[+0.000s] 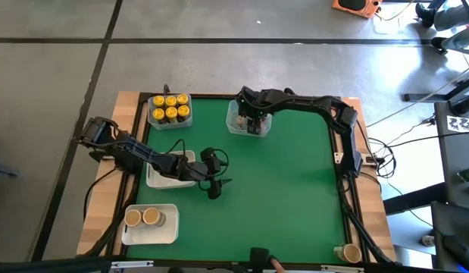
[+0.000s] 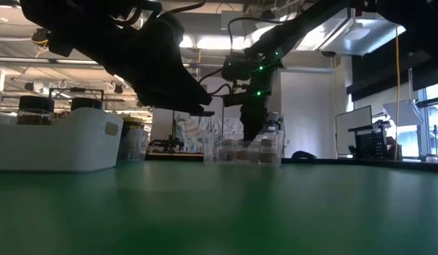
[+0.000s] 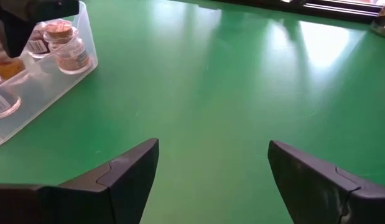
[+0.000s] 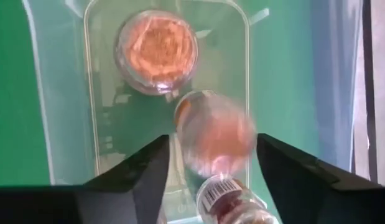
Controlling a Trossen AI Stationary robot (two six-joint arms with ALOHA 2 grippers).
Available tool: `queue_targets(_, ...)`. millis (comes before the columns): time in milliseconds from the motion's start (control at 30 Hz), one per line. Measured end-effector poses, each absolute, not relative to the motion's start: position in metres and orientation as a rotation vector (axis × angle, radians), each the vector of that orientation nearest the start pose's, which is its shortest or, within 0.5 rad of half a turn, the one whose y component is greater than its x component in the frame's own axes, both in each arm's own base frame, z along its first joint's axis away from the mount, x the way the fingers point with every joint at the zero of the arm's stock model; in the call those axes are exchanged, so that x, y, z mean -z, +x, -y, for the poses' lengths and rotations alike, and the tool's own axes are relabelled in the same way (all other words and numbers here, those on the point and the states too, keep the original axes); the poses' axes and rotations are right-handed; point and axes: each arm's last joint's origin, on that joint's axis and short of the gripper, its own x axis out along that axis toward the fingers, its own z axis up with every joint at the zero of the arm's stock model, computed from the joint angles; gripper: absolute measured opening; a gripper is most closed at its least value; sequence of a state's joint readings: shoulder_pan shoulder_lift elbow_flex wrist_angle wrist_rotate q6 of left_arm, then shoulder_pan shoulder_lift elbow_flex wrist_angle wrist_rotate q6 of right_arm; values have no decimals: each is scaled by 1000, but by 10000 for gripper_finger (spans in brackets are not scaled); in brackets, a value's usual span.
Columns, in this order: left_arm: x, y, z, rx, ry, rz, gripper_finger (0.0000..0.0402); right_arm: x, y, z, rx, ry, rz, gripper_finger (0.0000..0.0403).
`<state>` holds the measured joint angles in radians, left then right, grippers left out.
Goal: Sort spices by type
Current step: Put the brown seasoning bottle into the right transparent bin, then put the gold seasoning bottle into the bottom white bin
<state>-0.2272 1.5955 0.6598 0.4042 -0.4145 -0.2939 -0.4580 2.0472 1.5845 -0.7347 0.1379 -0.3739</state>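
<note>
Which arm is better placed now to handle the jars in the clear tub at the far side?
Right. The right gripper hangs open directly over the clear tub; the left gripper is open mid-table.

Bright overhead light; low view backlit, arms silhouetted; falling jar [image 4: 214, 140] blurred.

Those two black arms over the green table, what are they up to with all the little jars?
They are sorting small spice jars into containers. The right end effector hangs over a clear tub at the table's far side, fingers apart, with a pinkish jar blurred between them and another jar standing in the tub. The left end effector is open and empty over bare green table. Yellow-lidded jars fill another tub, and two tan-lidded jars sit in a white tray.
</note>
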Motion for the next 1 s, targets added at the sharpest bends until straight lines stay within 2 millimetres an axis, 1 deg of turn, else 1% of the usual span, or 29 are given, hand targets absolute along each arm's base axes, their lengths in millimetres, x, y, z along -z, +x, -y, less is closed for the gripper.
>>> queue_targets(200, -158, 296, 57, -253, -115, -473, 301, -192, 377, 186, 345, -145, -1307, 290)
queue_targets(333, -158, 296, 57, -252, -111, -474, 301, -196, 377, 178, 345, -173, -1326, 315)
queue_targets(400, -158, 296, 57, -253, -112, -474, 301, -204, 374, 172, 328, -190, -1340, 323)
queue_targets(500, -158, 296, 57, -253, -112, -474, 301, -228, 367, 158, 302, -203, -1354, 329)
queue_targets(667, -158, 296, 57, -262, -152, -469, 301, -275, 350, 119, 252, -168, -1322, 330)
queue_targets(767, -158, 296, 57, -266, -167, -466, 301, -293, 338, 90, 180, -112, -1321, 330)
queue_targets(900, -158, 296, 57, -263, -164, -465, 301, -310, 325, 53, 108, -64, -1329, 331)
queue_targets(1000, -159, 296, 61, -252, -177, -455, 301, -315, 315, 23, 83, -57, -1327, 331)
